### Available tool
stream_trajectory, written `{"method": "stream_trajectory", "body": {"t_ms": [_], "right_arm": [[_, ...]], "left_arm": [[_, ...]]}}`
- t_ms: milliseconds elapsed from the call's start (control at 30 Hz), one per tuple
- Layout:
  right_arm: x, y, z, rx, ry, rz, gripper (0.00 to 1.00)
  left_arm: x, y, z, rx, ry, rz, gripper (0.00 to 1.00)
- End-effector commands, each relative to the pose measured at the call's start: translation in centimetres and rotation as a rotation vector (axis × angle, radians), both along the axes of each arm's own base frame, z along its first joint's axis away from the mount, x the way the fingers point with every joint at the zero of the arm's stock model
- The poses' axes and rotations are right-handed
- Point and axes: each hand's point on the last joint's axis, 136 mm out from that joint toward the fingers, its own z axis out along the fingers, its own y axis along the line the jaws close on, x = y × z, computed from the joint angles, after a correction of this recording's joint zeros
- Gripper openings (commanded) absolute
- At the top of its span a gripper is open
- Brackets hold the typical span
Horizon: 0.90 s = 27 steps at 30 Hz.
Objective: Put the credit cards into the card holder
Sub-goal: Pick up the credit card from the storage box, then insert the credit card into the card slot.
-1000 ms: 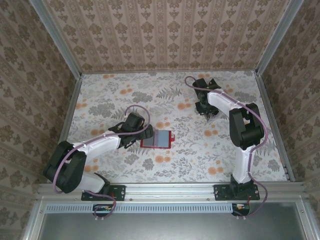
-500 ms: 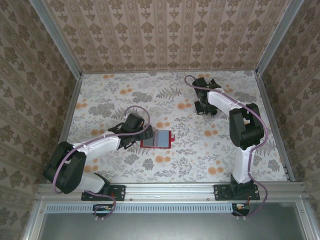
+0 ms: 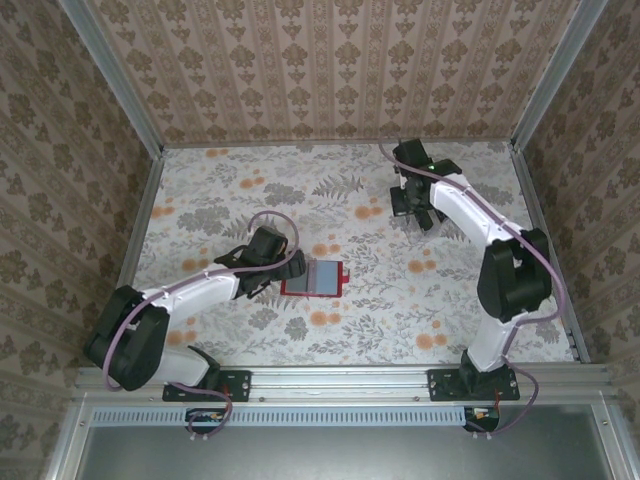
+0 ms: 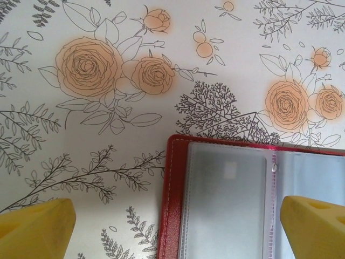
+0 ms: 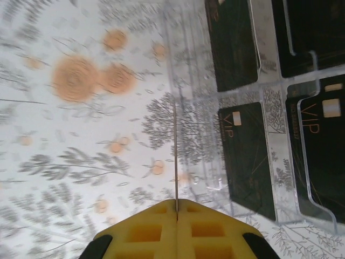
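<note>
Right tool point(image 5: 176, 204) pinches one credit card point(image 5: 176, 135) — four in tray point(image 5: 269, 91); left tool point(image 4: 175, 229) wide, one card holder point(image 4: 226, 189).

Clear plastic tray point(image 5: 268, 93), smooth credit cards point(image 5: 245, 156), stitched card holder point(image 4: 171, 216).

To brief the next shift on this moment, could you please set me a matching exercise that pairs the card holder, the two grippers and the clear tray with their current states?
Things:
1. card holder
2. left gripper
3. right gripper
4. clear plastic tray

States:
A. shut on a thin credit card seen edge-on
B. lying open, clear pockets facing up
C. wide open
D. holding dark VIP cards in its compartments

Pairs: 1-B, 2-C, 3-A, 4-D
</note>
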Motion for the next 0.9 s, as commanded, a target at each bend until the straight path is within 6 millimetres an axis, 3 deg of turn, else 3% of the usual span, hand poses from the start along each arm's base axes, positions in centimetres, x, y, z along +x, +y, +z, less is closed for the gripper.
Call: {"method": "stream_trajectory", "body": {"t_ms": [0, 167, 300, 433, 633, 867], "right_arm": [[-2.1, 3.7, 3.0, 0.112, -0.043, 0.039, 0.0], [-5.1, 10.7, 3.0, 0.313, -0.075, 0.078, 0.0], [-7.3, 16.8, 1.3, 0.52, -0.078, 0.079, 0.0], [-9.0, 20.8, -0.7, 0.602, -0.082, 0.065, 0.0], [-10.6, 23.0, -3.5, 0.575, -0.118, -0.001, 0.0], [-10.9, 22.0, -5.5, 0.532, -0.138, -0.076, 0.0]], "left_arm": [[0.1, 1.2, 0.7, 0.042, -0.019, 0.014, 1.0], [-0.4, 2.6, 0.5, 0.098, -0.004, 0.047, 1.0], [-1.3, 3.7, 0.3, 0.139, 0.019, 0.06, 1.0], [-2.3, 4.7, 0.5, 0.158, 0.02, 0.067, 1.0], [-3.2, 5.6, 0.5, 0.145, 0.013, 0.094, 1.0], [-3.4, 5.5, 0.5, 0.135, 0.017, 0.09, 1.0]]}}
